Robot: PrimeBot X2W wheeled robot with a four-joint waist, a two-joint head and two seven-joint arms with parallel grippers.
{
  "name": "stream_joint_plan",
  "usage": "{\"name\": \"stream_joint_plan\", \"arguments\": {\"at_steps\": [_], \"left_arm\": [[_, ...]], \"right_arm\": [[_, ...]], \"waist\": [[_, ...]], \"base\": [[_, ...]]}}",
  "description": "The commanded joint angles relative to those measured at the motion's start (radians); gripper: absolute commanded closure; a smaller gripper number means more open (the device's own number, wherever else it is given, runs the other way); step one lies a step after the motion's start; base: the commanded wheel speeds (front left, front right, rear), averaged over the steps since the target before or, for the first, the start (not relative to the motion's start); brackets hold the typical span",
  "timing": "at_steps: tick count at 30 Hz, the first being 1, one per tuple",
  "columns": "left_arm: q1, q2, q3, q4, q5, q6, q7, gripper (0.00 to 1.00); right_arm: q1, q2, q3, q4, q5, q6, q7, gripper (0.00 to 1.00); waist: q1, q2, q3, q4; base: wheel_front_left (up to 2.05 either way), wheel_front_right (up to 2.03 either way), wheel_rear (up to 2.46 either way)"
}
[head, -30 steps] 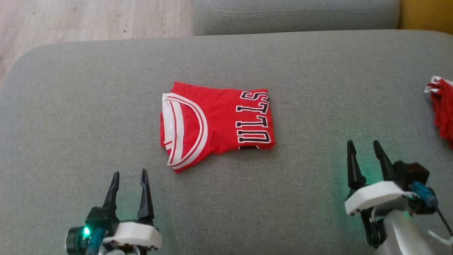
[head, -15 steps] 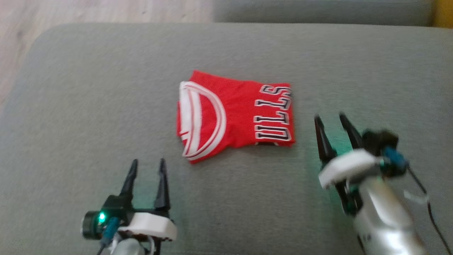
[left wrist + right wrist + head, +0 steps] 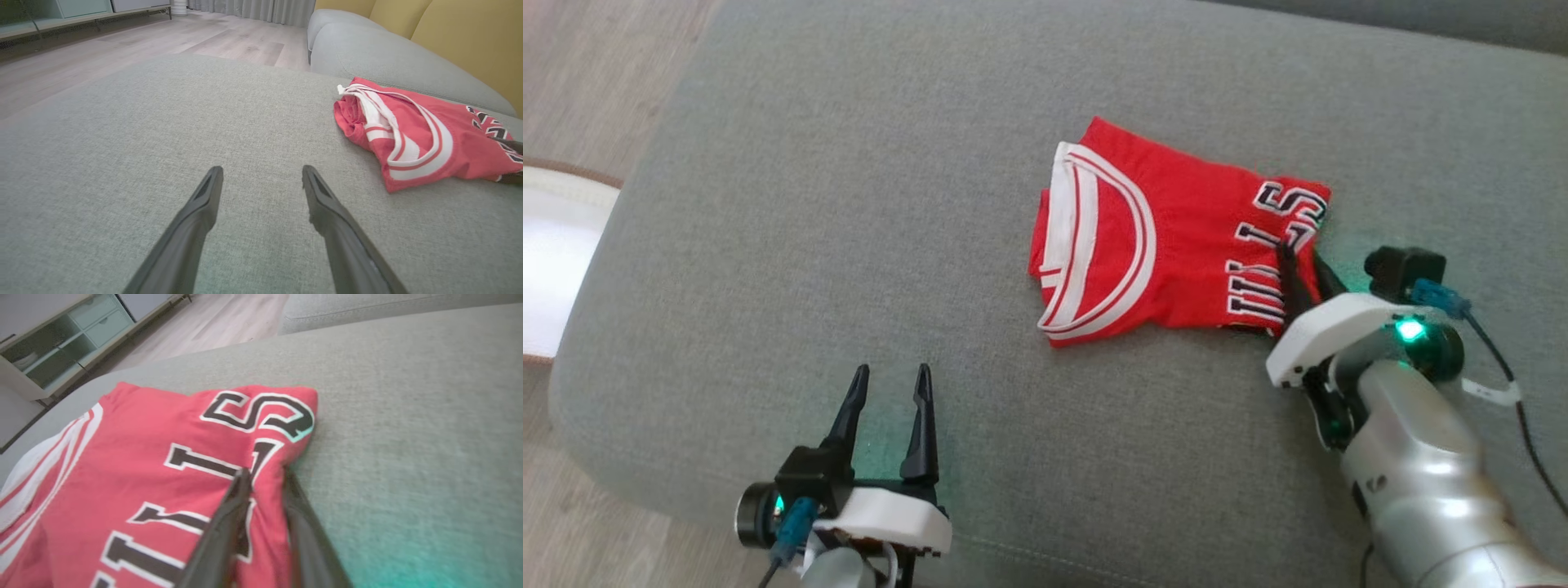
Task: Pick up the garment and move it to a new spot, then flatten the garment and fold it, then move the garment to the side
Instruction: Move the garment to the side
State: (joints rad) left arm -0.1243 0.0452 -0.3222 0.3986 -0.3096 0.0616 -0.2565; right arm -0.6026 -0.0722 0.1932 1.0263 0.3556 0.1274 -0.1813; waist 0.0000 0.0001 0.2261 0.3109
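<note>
A folded red jersey point(image 3: 1168, 237) with white trim and black letters lies on the grey sofa cushion point(image 3: 849, 204). My right gripper point(image 3: 1303, 255) is at the jersey's right edge, by the lettering. Its fingers are closing on a pinch of the red fabric, which the right wrist view shows bunched between the tips of the right gripper point(image 3: 266, 471). The jersey point(image 3: 143, 457) spreads to the left of those fingers. My left gripper point(image 3: 892, 371) stands open over bare cushion, to the jersey's lower left and apart from it. In the left wrist view the left gripper point(image 3: 262, 169) holds nothing, and the jersey point(image 3: 425, 139) lies to the right.
Wooden floor point(image 3: 588, 82) runs along the cushion's left edge, where a white object with a brown rim point(image 3: 556, 261) sits. A grey seat cushion point(image 3: 388, 53) and a yellow backrest point(image 3: 470, 36) rise behind. A pale cabinet point(image 3: 61, 347) stands across the room.
The camera has swung, shifting the whole picture. My right gripper has travelled forward and left to the jersey's right edge and is closing on it. The left gripper stays open.
</note>
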Motion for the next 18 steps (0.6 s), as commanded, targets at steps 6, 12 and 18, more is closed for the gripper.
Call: {"name": "stream_joint_plan", "arguments": {"at_steps": [6, 12, 18], "left_arm": [[-0.028, 0.005, 0.051, -0.031, 0.016, -0.008, -0.005, 0.0], [-0.049, 0.005, 0.062, -0.03, 0.032, -0.02, -0.005, 0.0], [-0.087, 0.005, 0.042, -0.025, 0.03, -0.031, -0.005, 0.0]], "right_arm": [[0.006, 0.022, 0.063, -0.007, 0.057, 0.003, -0.07, 1.0], [0.022, 0.022, 0.068, -0.03, 0.087, 0.003, -0.079, 1.0], [0.058, 0.021, 0.041, -0.077, 0.062, 0.003, -0.08, 1.0]], "waist": [[0.0, -0.0001, -0.021, -0.087], [0.0, -0.0001, -0.041, -0.246], [0.0, -0.0001, -0.04, -0.433]], "base": [[0.0, 0.0, 0.0], [0.0, 0.0, 0.0], [0.0, 0.0, 0.0]]}}
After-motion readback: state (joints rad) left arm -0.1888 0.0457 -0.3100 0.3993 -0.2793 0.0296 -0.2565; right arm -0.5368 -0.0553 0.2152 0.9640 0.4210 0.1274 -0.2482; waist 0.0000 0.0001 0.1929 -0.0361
